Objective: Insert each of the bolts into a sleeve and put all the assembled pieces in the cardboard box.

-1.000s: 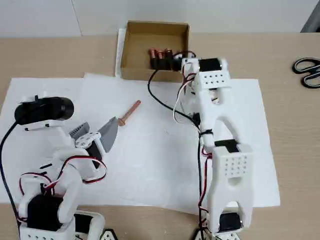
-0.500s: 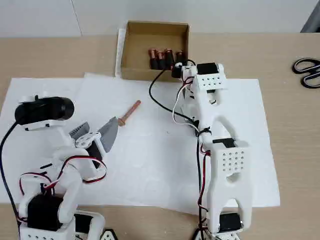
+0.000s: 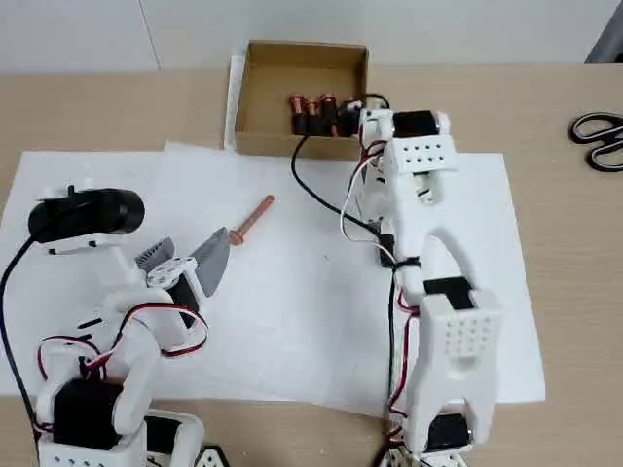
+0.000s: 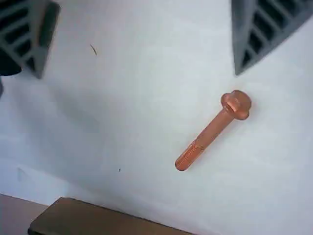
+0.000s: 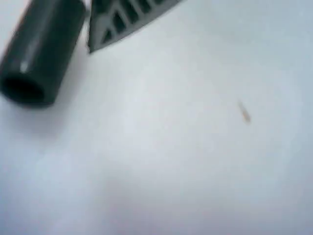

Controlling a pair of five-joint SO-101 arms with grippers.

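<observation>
Left wrist view: how are the fingers [image 4: 264, 29] of the left gripper [image 4: 139, 68] found?
– Spread wide and empty. One bolt [image 4: 212, 129] is seen lying flat on the white paper [image 4: 122, 112], just beyond the tips and nearer one of them. Its head is turned toward the gripper. The spread is judged to suit straddling the shank before any closing.

And outward from there?
– In the high view the bolt is placed on the left half of the surface [image 3: 117, 107], about midway between its near and far edges. The cardboard box [image 3: 302, 47] is set at the middle of the far edge. The right gripper [image 3: 350, 112] is held over the white paper, nearer than the box and to its right. A dark sleeve [image 5: 41, 54] is seen right beside it in the right wrist view, open end toward the camera. Whether it is clamped cannot be told.

Why would a sleeve be held there?
– Probably so that it can be presented to the loose bolt, though that is only a judgement.

What is counted?
– One loose bolt, one empty sleeve and one box. Inside the box, copper-headed assembled pieces [image 3: 311, 112] are laid side by side against its near wall. At least three are made out, but the exact number is not. One pair of scissors [image 3: 599, 136] is seen by the right edge.
</observation>
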